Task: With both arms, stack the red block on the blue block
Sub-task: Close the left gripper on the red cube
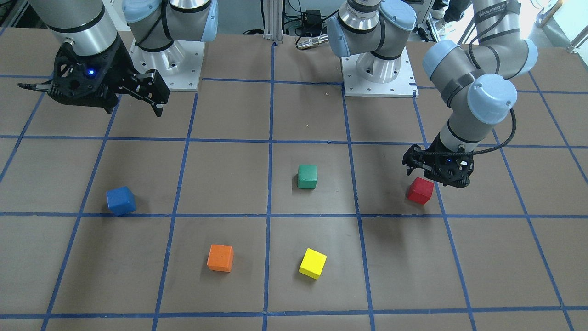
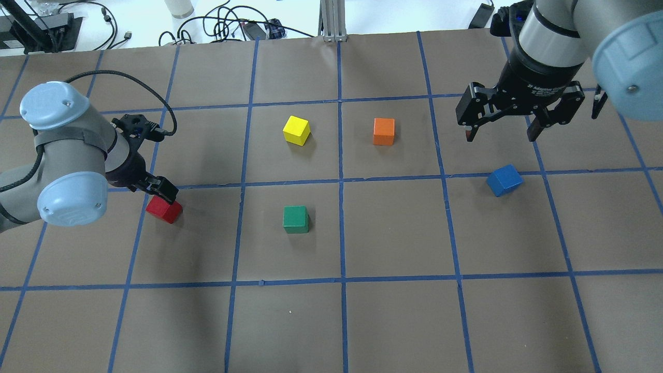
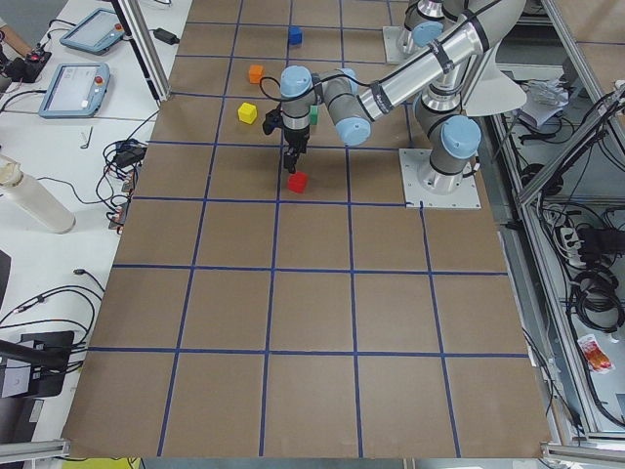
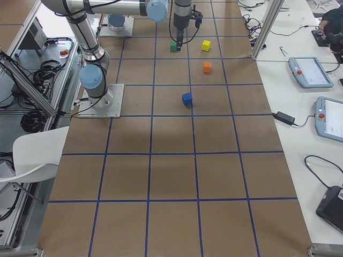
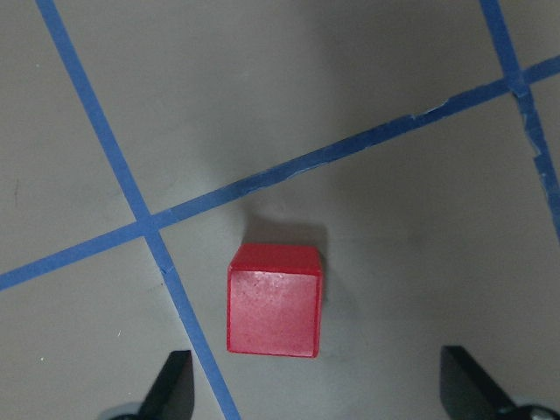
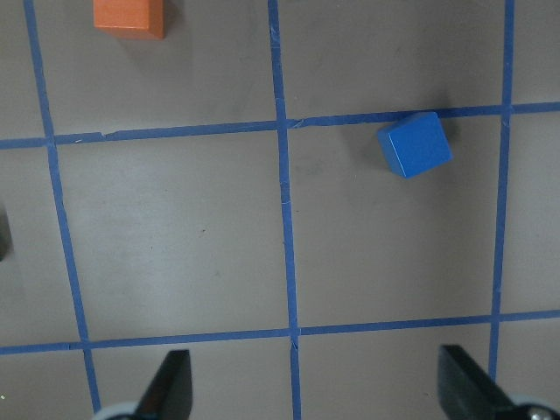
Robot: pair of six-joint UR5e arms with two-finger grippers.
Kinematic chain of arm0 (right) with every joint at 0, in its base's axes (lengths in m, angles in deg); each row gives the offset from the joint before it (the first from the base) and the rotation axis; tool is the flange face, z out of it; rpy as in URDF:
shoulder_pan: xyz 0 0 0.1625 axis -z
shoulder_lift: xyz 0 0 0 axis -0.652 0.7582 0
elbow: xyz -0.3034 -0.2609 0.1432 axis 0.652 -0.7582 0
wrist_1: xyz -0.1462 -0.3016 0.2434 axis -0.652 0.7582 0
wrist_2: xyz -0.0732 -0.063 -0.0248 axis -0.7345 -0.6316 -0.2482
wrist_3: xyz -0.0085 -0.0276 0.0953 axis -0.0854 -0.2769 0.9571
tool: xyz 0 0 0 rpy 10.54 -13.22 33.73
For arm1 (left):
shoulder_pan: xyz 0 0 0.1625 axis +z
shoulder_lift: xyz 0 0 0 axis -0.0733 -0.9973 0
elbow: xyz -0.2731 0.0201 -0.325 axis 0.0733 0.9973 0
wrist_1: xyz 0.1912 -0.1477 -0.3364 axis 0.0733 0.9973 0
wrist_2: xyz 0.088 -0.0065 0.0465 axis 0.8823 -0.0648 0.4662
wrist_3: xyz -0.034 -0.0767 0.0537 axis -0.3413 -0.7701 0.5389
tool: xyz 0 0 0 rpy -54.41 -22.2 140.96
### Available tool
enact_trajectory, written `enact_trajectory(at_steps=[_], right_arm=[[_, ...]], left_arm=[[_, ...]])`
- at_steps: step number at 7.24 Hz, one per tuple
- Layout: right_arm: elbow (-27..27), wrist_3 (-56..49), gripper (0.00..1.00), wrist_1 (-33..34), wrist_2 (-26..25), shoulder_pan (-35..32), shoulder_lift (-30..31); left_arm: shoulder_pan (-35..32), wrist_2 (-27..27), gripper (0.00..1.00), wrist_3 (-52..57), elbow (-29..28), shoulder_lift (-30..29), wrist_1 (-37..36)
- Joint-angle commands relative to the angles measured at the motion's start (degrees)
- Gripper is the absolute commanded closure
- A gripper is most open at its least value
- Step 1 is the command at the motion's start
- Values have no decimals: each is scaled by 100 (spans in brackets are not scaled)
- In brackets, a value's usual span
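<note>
**Two arms with jaws wide, red and blue blocks well apart**

Five blocks sit singly on the table [image 2: 393, 311], none stacked on another. Read across the overhead view, the left arm [image 2: 67, 155] comes first, bent low over the table's left side. Its jaws stand wide. In the left wrist view both fingertips [image 5: 171, 385] show at the bottom corners, far apart and holding nothing. The red block [image 2: 164, 211] rests on the table directly below these jaws, just beside a crossing of blue tape lines. It is turned slightly askew to the grid, and neither finger touches it.

Toward the middle lies the green block [image 2: 296, 219]. The yellow block [image 2: 296, 130] sits farther from the robot, with the orange block [image 2: 384, 131] to its right across a tape line.

On the right, the right arm [image 2: 549, 41] hangs high above the table. Its jaws are spread wide and empty. The blue block [image 2: 504, 180] lies on the table near them, farther from the robot than they are, just beside a tape line and rotated against the grid. It is well apart from the red block, with the green block between the two.
</note>
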Motion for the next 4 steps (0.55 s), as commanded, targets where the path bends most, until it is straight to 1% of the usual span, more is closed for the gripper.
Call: enact_trajectory(at_steps=[1,2,3,4], right_arm=[[1,0,0,-1,-7,1,1],[1,0,0,-1,2,-8,1],[27,0,0,8,-7,1,1],[36,9,0,8,-7,-8,18]], left_arm=[[51,10,0,-9,22,-273,-220],[95,10,0,-9,75,-361,-342],[95,45,0,-9,171,-441,-639],[95,37,0,-26,233,-511,-729]])
